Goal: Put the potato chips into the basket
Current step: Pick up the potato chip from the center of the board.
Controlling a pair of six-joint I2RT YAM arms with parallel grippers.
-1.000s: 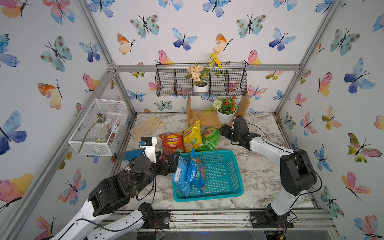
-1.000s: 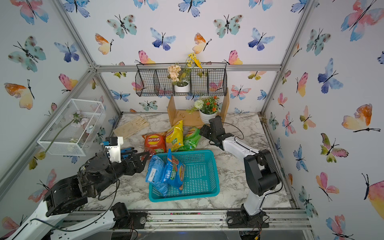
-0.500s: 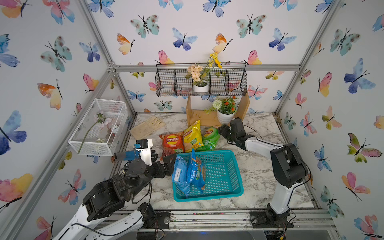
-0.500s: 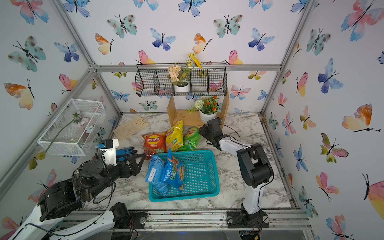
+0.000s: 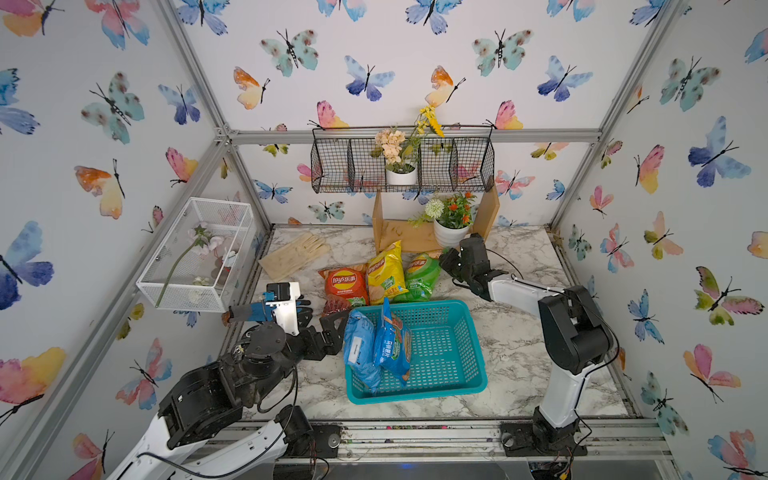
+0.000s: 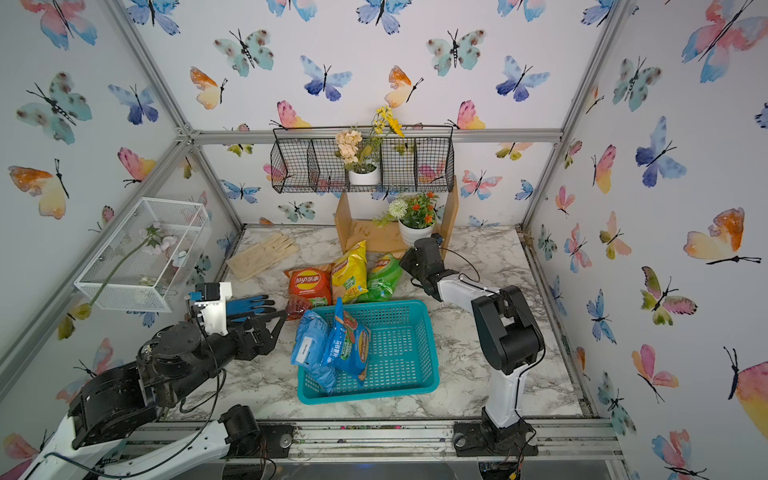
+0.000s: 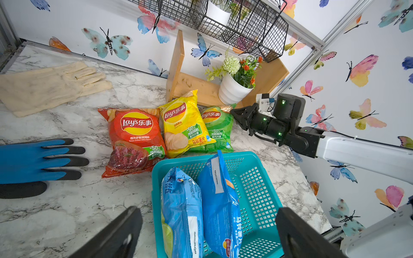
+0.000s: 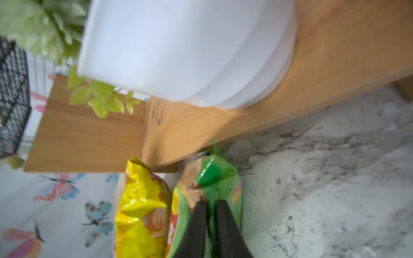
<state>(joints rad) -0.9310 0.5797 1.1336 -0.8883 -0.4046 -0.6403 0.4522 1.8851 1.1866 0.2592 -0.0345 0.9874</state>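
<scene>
Near the middle of both top views, the teal basket point(image 5: 453, 345) is seen on the marble bench point(image 5: 519, 332). Two blue chip bags point(image 5: 376, 345) are stood on end inside it, along its left wall. Just above the basket in the frame, the red bag point(image 5: 344, 286), the yellow bag point(image 5: 384, 272) and the green bag point(image 5: 422, 274) are laid side by side on the bench, outside the basket. The right claw point(image 5: 444, 261) is placed at the green bag's upper right corner. The left claw point(image 5: 334, 332) is held just left of the basket, spread wide, with nothing between its fingers.

From the left wrist, the left claw's dark fingers point(image 7: 116, 234) are shown far apart. The blue chip bags and the basket's near rim are framed between them, and nothing is gripped. The red bag's corner is seen just beside the basket rim. The right claw point(image 7: 234, 114) is seen at the green bag's corner.

From the right wrist, the right claw point(image 8: 210, 202) is shown pressed together on the green bag's crimped end, so that bag is pinched. The yellow bag is laid just beside it. A white flower pot point(image 8: 178, 55) is stood on a wooden shelf point(image 8: 223, 127) behind them.
</scene>
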